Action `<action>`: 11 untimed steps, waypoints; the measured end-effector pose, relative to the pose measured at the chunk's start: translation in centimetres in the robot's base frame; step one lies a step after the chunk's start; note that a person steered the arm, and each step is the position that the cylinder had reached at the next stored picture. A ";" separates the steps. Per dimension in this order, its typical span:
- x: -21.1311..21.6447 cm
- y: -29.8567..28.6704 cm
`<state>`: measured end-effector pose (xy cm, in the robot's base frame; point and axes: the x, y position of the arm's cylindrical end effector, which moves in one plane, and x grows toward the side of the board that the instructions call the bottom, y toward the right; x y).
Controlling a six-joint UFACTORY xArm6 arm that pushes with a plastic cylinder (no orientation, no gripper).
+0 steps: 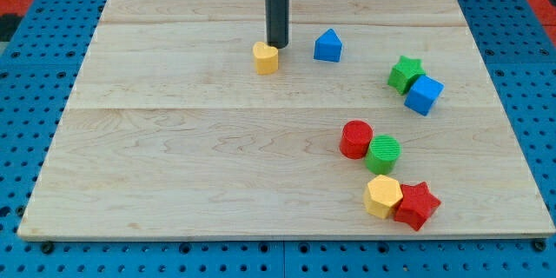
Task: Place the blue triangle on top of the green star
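Rod beside the yellow block
My tip [276, 47], a bare rod without fingers, touches the yellow block [266, 56]; blue triangle [327, 45] at 3 o'clock, green star [404, 74] beyond.

No text, label, brand, number or sign can be read anywhere: the wooden board [174, 139], the coloured blocks and the blue pegboard [35, 52] around it all show plain surfaces

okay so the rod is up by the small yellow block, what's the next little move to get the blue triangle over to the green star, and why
Probably slide my tip back off the yellow block and round to the view's left side of the blue triangle. The green star lies to the view's right and slightly lower, so a push from the left would send the triangle toward it.
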<state>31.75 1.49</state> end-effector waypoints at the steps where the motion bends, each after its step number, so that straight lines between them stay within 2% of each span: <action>1: 1.5 8.6; 4: 1.2 14.3; 5: -0.9 14.7; 6: -2.2 9.4; 7: 0.4 4.0; 8: 3.8 5.6; 9: 4.8 8.4; 11: 3.7 13.7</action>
